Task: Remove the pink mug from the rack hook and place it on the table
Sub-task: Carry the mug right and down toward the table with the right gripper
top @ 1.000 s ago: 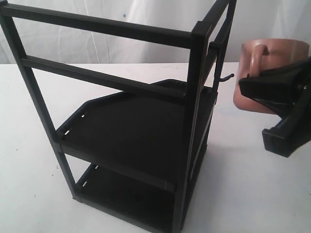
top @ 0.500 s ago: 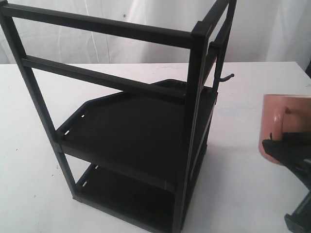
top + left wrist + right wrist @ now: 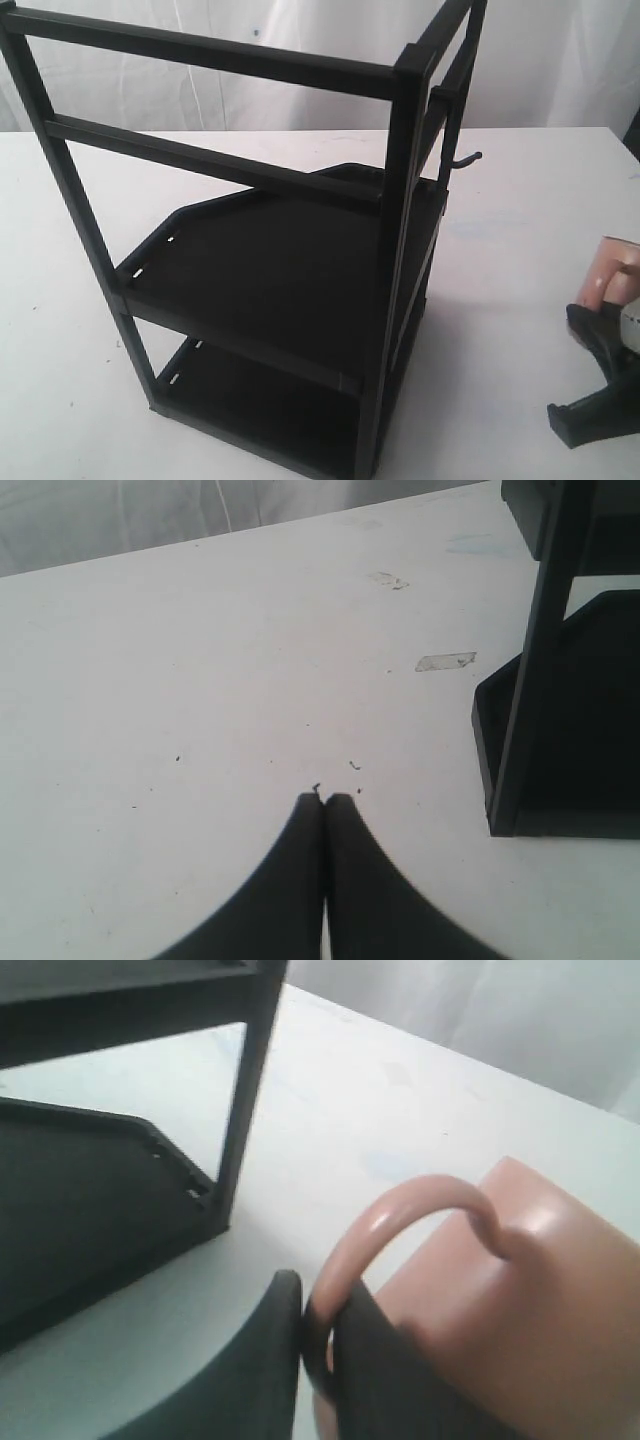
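Observation:
The pink mug (image 3: 617, 270) shows at the far right edge of the exterior view, low over the table (image 3: 500, 330), mostly cut off by the frame. My right gripper (image 3: 318, 1310) is shut on its loop handle (image 3: 400, 1225); the salmon body (image 3: 530, 1300) lies beside the fingers. The black gripper body (image 3: 600, 390) sits just below the mug. The rack hook (image 3: 463, 160) sticks out bare from the rack (image 3: 280, 250) post. My left gripper (image 3: 325, 802) is shut on nothing, over bare table beside the rack's base (image 3: 560, 730).
The tall black rack fills the left and middle of the exterior view, with two shelf trays (image 3: 270, 260). White tabletop lies to the right of the rack. A white curtain (image 3: 300, 40) hangs behind. Tape scraps (image 3: 445, 661) mark the table.
My right gripper has carried the mug down and to the right, from hook height beside the post to low over the table at the frame's edge. The left arm's earlier state is not shown.

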`<state>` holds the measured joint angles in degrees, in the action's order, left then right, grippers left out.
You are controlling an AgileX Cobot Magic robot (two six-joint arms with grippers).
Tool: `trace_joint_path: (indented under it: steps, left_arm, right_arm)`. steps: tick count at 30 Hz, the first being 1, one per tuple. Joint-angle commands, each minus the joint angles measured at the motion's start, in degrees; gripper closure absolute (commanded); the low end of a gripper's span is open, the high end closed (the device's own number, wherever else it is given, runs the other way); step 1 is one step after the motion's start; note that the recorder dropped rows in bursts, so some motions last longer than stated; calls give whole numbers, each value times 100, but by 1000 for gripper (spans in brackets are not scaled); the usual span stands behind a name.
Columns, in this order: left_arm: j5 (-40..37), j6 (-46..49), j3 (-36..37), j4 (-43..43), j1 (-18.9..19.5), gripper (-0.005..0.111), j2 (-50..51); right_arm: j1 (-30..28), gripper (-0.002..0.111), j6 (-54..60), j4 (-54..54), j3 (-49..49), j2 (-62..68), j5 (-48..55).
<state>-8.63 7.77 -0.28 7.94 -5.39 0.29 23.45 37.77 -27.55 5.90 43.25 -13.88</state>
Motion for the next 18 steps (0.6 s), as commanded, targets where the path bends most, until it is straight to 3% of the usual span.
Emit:
trace_joint_path:
  steps: [1,5,18]
  left_arm:
    - [4,-10,28,34,11,107,-29]
    - [4,-10,28,34,11,107,-29]
    - [4,-10,28,34,11,107,-29]
  right_arm:
    - [2,108,-1123,1577,-311,512,-1778]
    - [2,108,-1533,2483,-311,1146,-1874]
    - [2,108,-1329,2815,-311,3169,-3397]
